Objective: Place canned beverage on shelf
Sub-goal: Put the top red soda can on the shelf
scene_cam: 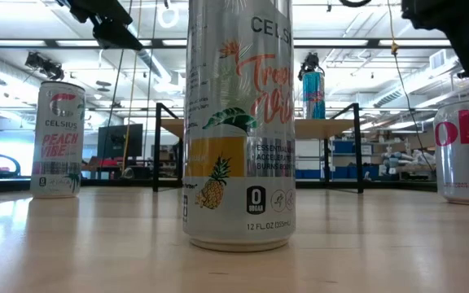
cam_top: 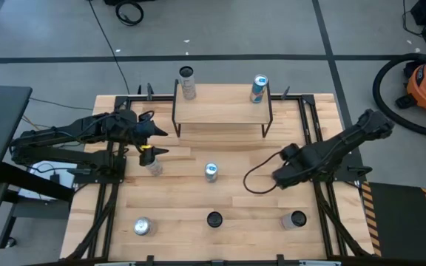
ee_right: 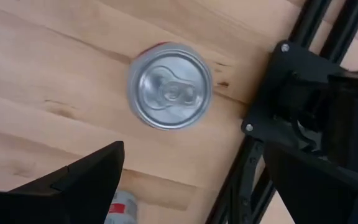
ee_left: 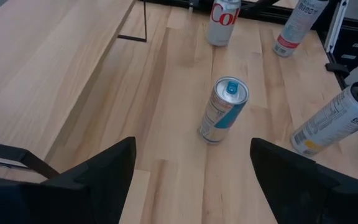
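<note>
Nearest the front edge of the bench (cam_top: 220,247), three cans stand in a row: a silver-topped one (cam_top: 141,226) on the left, a dark-topped one (cam_top: 214,219) in the middle, and a third (cam_top: 297,219) on the right. None of these has been moved to the shelf.

Farther in, a blue-tabbed can (cam_top: 211,171) stands upright near the bench's centre, and another can (cam_top: 153,165) sits to its left, just below the left claw (cam_top: 151,142). That claw is spread open and empty; its wrist view looks past both fingers toward the blue-tabbed can (ee_left: 223,109), but it is high over the bench, and whether it is lining up for a pick, of that can or the closer one, I cannot tell.

The right claw (cam_top: 285,173) hangs over the right side of the bench, its fingers wide apart and holding nothing. Its wrist view looks straight down on a silver can top (ee_right: 169,86), which is clear of the fingers.

At the far side stands the shelf (cam_top: 220,111). One blue can (cam_top: 258,89) rests at its back right corner. A clear-looking can (cam_top: 187,83) stands at the back left corner; whether it is on the plank or just behind it is hard to tell.

By my reckoning the task is partly done: one or two cans are up and six remain on the bench, with no can in either claw.
</note>
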Motion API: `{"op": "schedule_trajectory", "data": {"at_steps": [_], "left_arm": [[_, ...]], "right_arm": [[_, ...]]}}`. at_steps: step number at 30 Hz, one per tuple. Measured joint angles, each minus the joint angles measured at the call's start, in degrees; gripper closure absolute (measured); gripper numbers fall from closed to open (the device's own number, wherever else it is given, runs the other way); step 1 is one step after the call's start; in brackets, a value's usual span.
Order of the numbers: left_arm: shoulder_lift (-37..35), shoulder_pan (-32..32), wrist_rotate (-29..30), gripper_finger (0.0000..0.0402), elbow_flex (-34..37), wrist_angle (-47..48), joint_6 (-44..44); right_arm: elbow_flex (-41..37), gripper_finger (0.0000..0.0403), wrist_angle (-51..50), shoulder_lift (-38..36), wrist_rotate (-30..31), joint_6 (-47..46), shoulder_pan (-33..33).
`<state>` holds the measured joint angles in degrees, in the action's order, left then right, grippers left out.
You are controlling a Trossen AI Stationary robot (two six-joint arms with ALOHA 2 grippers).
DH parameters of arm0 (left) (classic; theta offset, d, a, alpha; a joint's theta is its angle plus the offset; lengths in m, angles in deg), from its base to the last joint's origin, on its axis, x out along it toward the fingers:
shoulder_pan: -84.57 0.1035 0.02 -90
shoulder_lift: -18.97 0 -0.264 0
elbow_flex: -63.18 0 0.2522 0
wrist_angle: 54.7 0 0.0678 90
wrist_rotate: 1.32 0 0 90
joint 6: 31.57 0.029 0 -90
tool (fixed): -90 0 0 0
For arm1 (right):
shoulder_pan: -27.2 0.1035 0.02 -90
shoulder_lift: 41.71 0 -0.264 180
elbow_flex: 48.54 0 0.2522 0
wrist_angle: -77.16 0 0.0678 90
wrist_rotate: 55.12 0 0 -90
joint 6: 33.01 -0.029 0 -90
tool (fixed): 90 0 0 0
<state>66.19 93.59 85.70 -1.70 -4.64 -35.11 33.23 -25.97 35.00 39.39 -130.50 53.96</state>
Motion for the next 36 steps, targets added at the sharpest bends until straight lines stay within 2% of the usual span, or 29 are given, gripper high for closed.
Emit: {"op": "schedule_trajectory", "data": {"at_steps": [7, 24, 30, 36], "left_arm": [[0.0, 0.0, 0.0, 0.0083, 0.0, -0.1, 0.3], [0.0, 0.0, 0.0, 0.0083, 0.0, -0.1, -0.1], [0.0, 0.0, 0.0, 0.0083, 0.0, -0.1, -0.1], [0.0, 0.0, 0.0, 0.0083, 0.0, -0.1, -0.2]], "right_arm": [[-3.3, 0.0010, 3.6, -1.8, 1.7, 0.4, 0.2], [-10.5, 0.0010, 11.4, -1.8, 3.0, 4.4, -3.8], [-13.3, 0.0009, 17.1, -1.8, 2.9, 7.3, -4.9], [-13.2, 0.0014, 16.0, -1.8, 1.7, 7.7, -5.2]]}}
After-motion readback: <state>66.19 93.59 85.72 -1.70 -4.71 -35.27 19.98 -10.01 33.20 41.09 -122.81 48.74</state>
